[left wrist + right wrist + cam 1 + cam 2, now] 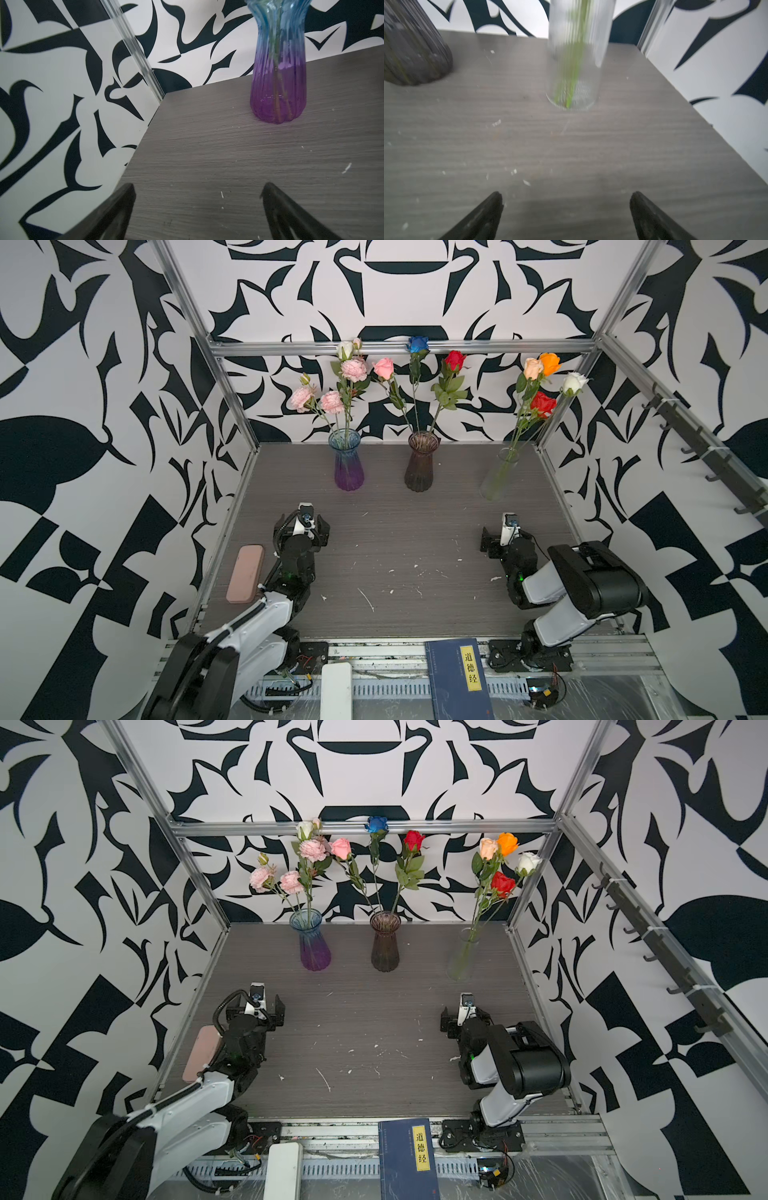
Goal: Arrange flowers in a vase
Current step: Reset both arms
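Note:
Three vases stand in a row at the back of the grey table (399, 556). The blue-to-purple vase (348, 460) (278, 83) holds ruffled pink flowers (354, 369) and a white rose. In the brown vase (420, 462) (411, 47) stand pink, blue (418, 344) and red roses. Peach, orange (550, 363), white and red roses lean out of the clear vase (498, 477) (575, 62). My left gripper (302, 526) (199, 187) is open and empty, short of the blue-purple vase. Facing the clear vase, my right gripper (508, 537) (566, 195) is also open and empty.
A pink case (245, 574) lies by the left arm at the table's left edge. A blue book (459, 680) and a white block (336, 691) sit on the front rail. Patterned walls and metal frame posts (232, 406) enclose the table; a hook rail (702, 448) lines the right wall.

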Controlling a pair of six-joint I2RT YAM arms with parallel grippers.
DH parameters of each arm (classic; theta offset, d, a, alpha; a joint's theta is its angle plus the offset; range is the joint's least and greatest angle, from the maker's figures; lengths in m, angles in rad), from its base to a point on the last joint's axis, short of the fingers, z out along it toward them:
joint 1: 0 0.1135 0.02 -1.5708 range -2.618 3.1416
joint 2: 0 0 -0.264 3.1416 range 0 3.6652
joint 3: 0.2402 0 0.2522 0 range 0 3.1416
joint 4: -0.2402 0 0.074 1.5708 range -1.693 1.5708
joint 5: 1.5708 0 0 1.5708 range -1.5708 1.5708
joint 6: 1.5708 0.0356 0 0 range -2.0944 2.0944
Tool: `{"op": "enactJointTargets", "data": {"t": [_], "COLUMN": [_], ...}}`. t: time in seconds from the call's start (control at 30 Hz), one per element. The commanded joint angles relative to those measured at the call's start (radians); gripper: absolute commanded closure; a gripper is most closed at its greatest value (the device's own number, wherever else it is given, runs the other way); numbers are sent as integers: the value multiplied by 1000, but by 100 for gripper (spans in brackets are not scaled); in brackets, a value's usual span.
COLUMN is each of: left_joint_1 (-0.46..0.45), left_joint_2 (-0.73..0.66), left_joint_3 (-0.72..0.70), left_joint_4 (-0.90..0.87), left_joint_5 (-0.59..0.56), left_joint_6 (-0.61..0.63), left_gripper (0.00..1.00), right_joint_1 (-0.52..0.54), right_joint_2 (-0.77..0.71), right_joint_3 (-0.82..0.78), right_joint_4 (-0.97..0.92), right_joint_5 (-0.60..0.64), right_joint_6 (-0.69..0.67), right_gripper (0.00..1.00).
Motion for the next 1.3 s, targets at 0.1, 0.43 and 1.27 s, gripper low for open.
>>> {"op": "enactJointTargets", "data": {"t": [0.1, 0.43, 1.27], "left_joint_1": [58, 190, 246], "left_joint_2": [317, 503, 483], "left_joint_3": [57, 141, 171], "left_joint_4": [278, 273, 175], "left_joint_5": [108, 288, 394], "left_joint_6": [-85, -146, -196], "left_gripper": [0, 1, 1], "right_joint_1": [28, 132, -24], "right_joint_2": [-27, 13, -55], "right_joint_3": [38, 93, 234], "right_joint_4": [47, 26, -354], "right_joint_5": [25, 245, 16], "right_joint_6": [-40, -105, 5], "right_gripper": [1, 1, 1]}}
